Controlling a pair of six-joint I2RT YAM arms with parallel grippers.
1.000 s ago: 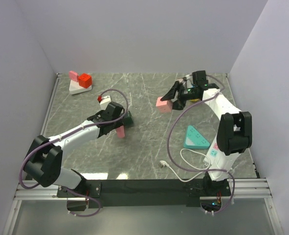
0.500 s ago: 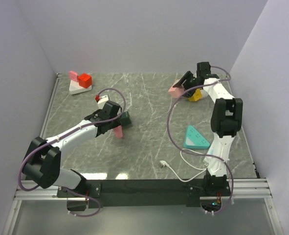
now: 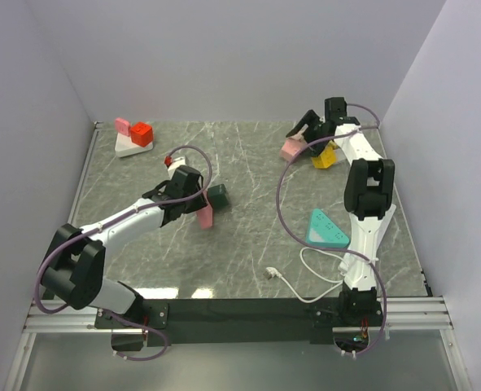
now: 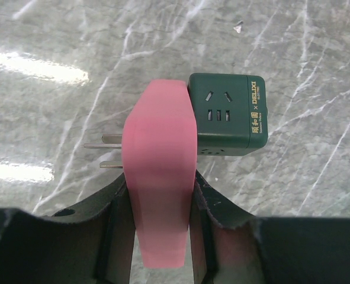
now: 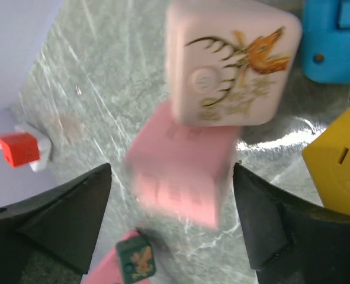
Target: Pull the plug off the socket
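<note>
My left gripper point(image 4: 161, 184) is shut on a pink plug point(image 4: 160, 168), its fingers pressing on both flat sides. The plug's three metal prongs point(image 4: 106, 152) stick out bare to the left. A dark green socket cube point(image 4: 228, 113) lies on the table right beside the plug's other side. From above, the plug point(image 3: 205, 217) and the green cube point(image 3: 218, 194) are mid-table under the left gripper point(image 3: 198, 205). My right gripper point(image 5: 172, 177) stands open at the back right, with a blurred pink cube point(image 5: 183, 171) loose between its jaws.
Near the right gripper point(image 3: 308, 135) sit a pale cube with a bird print point(image 5: 231, 62), a yellow cube point(image 3: 325, 156) and a blue block point(image 5: 334, 35). A teal power strip point(image 3: 325, 230), a white cable point(image 3: 293, 281), a red-white plug point(image 3: 172, 163) and red blocks point(image 3: 134, 138) are also around.
The right arm swung to the back right carrying the pink cube, then opened its jaws and let it go. The left gripper kept the pink plug and barely shifted.
</note>
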